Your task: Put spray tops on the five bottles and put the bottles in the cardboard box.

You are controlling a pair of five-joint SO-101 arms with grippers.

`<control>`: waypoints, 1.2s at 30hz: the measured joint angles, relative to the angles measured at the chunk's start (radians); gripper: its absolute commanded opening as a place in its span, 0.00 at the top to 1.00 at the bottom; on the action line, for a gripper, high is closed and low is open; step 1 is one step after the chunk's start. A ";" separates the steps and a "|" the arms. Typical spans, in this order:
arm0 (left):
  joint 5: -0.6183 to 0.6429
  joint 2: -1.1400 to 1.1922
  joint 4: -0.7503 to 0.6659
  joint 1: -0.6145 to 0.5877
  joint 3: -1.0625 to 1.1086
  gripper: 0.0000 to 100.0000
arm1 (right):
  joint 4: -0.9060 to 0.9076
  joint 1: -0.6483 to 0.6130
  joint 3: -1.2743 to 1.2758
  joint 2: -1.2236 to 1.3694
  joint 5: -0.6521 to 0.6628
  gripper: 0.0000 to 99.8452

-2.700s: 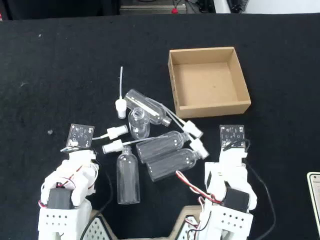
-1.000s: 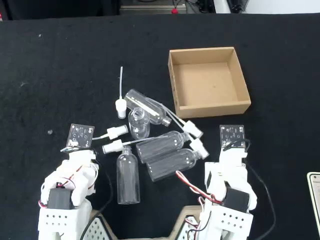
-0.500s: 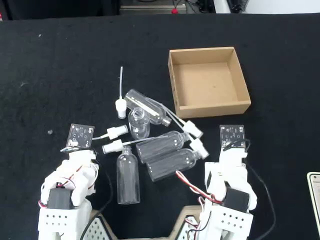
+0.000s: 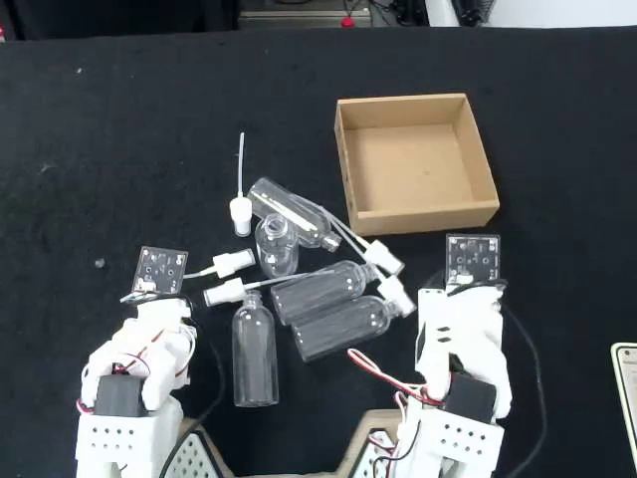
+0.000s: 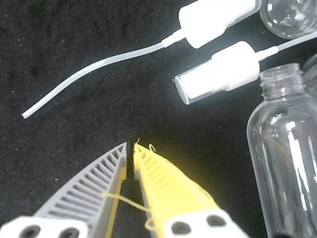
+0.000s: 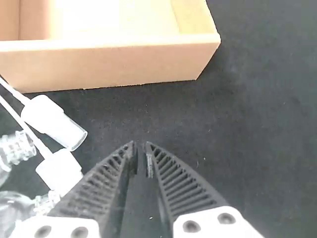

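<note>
High view, starting at the near left of the black table (image 4: 119, 119): the left arm (image 4: 139, 363) sits folded low. The left wrist view has the left gripper (image 5: 132, 146) with its grey and yellow jaws pressed tip to tip, nothing between them, just above the cloth. Just to the right of it lie two loose spray tops (image 4: 235, 262), side by side with thin tubes trailing. A third spray top (image 4: 240, 211) sits farther off, its tube pointing toward the far side. Nearer than the pair, an uncapped bottle (image 4: 254, 344) lies on its side, open neck toward them, close but apart. To the right, a small bottle (image 4: 276, 247) is tucked into the heap, and I cannot tell whether it stands or lies. A slanted bottle (image 4: 294, 212) lies just beyond it. Next come two more bottles (image 4: 318, 289), lying side by side with necks to the right. Two further white tops (image 4: 383, 257) rest by those necks, and I cannot tell whether either is fitted. All five bottles are on the cloth, outside the cardboard box (image 4: 423, 216), which stands open-topped at the far right of the heap with its bare floor showing. At the near right, the right arm (image 4: 460, 339) points at the box. In the right wrist view the right gripper (image 6: 140, 145) has its black jaws drawn together to a mere slit and grips nothing. It hangs over bare cloth just short of the box's near wall, right of the white tops.
</note>
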 measured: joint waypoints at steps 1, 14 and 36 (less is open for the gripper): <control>0.000 0.000 0.000 0.000 0.000 0.97 | -0.002 0.000 0.000 0.000 0.018 0.99; 0.000 0.000 0.000 0.000 0.000 0.97 | 0.236 -0.002 -0.373 0.000 0.133 0.96; 0.000 0.000 0.000 0.000 0.000 0.97 | 0.338 -0.522 -0.884 0.416 0.032 0.88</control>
